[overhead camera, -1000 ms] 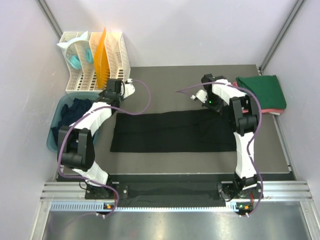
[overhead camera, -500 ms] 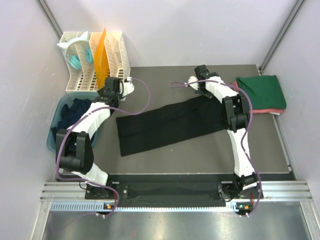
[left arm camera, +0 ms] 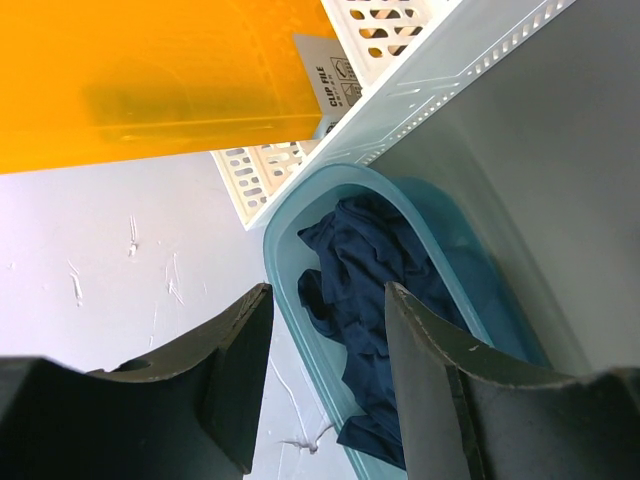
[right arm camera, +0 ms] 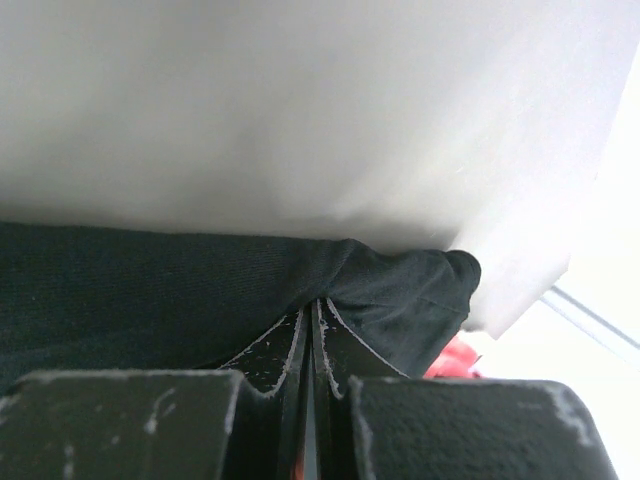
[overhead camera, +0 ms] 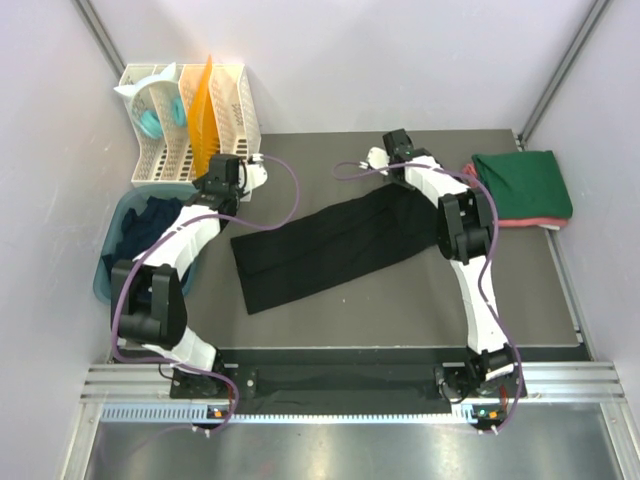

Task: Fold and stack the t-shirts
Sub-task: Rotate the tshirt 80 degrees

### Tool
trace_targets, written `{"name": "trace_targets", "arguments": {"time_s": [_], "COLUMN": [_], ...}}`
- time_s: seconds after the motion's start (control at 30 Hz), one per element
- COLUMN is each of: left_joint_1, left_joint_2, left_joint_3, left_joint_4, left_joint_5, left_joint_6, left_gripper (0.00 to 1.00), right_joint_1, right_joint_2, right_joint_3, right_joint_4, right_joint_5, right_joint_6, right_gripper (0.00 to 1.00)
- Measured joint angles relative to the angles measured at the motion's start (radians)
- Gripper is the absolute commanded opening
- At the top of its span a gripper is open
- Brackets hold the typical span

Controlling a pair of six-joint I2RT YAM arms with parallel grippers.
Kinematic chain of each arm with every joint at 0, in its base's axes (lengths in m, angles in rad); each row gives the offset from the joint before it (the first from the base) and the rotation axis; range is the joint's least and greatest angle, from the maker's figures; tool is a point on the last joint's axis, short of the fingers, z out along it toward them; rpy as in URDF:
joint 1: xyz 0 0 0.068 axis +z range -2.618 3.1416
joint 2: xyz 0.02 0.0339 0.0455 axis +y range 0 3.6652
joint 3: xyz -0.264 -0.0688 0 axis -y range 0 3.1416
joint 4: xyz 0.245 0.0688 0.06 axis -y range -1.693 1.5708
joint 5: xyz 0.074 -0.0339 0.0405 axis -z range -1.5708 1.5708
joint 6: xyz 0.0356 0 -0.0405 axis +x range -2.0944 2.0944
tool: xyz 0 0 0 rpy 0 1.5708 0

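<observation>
Over on the far right of the counter (overhead camera: pixel 400 300), the right hand (right arm camera: pixel 310 318) is clamped tight on the black t-shirt (overhead camera: pixel 330 245). The wrist view shows it well: both fingers (right arm camera: pixel 262 358) are pressed together with a bunched fold of black cloth pinched between the tips. From above, that shirt is a long, narrow folded strip lying on a slant across the middle of the counter. Its far right end runs up under the right arm, and its near left end lies flat and free, closer to the front edge.

At the far left, the left hand (left arm camera: pixel 328 295) hangs with its fingers (left arm camera: pixel 235 350) spread and nothing between them. It sits just beside the white slotted rack (overhead camera: pixel 190 120), which holds an orange file (overhead camera: pixel 205 110) standing upright. Its wrist camera looks down past the rack into the teal tub (left arm camera: pixel 275 240), where a navy t-shirt (left arm camera: pixel 355 270) lies crumpled. From overhead the tub sits on the counter's left end, right in front of the rack.

Along the right edge of the counter, a folded green t-shirt (overhead camera: pixel 522 185) rests on top of a pinkish-red t-shirt (overhead camera: pixel 548 222), of which only a thin edge peeks out. That stack lies near the black shirt's gripped end, without touching it.
</observation>
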Motion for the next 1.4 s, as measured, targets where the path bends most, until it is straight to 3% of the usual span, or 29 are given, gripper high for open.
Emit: {"name": "trace_targets", "arguments": {"time_s": [0.23, 0.5, 0.7, 0.93, 1.1, 1.13, 1.2, 1.23, 1.33, 1.4], "left_joint_1": [0.0, -0.003, -0.003, -0.003, -0.003, -0.003, -0.003, -0.003, -0.003, -0.003], "left_joint_2": [-0.02, -0.109, -0.119, -0.129, -0.138, -0.141, -0.145, -0.146, -0.15, -0.153], "left_joint_3": [-0.001, -0.039, -0.066, -0.085, -0.094, -0.097, -0.106, -0.111, -0.116, -0.116], "left_joint_4": [-0.003, 0.013, 0.021, 0.047, 0.065, 0.072, 0.09, 0.1, 0.111, 0.116], "left_joint_5": [-0.006, -0.023, -0.032, -0.055, -0.082, -0.087, -0.103, -0.111, -0.122, -0.127], "left_joint_6": [0.0, 0.02, 0.035, 0.04, 0.046, 0.046, 0.046, 0.045, 0.035, 0.025], "left_gripper": [0.54, 0.54, 0.54, 0.54, 0.54, 0.55, 0.55, 0.56, 0.56, 0.57], "right_joint_1": [0.019, 0.074, 0.089, 0.1, 0.144, 0.151, 0.161, 0.164, 0.165, 0.158], "right_joint_2": [0.049, 0.11, 0.053, 0.05, 0.05, 0.05, 0.05, 0.049, 0.022, -0.013], "right_joint_3": [0.035, 0.033, -0.146, -0.177, -0.229, -0.233, -0.233, -0.238, -0.301, -0.358], "right_joint_4": [0.117, 0.417, 0.628, 0.704, 0.864, 0.899, 0.966, 1.006, 1.112, 1.145], "right_joint_5": [0.02, -0.045, -0.113, -0.186, -0.14, -0.126, -0.093, -0.072, -0.001, 0.055], "right_joint_6": [-0.085, -0.222, -0.298, -0.329, -0.362, -0.362, -0.348, -0.342, -0.314, -0.291], "right_gripper": [0.0, 0.01, 0.0, 0.0, 0.01, 0.19, 0.42, 0.6, 0.8, 0.82]}}
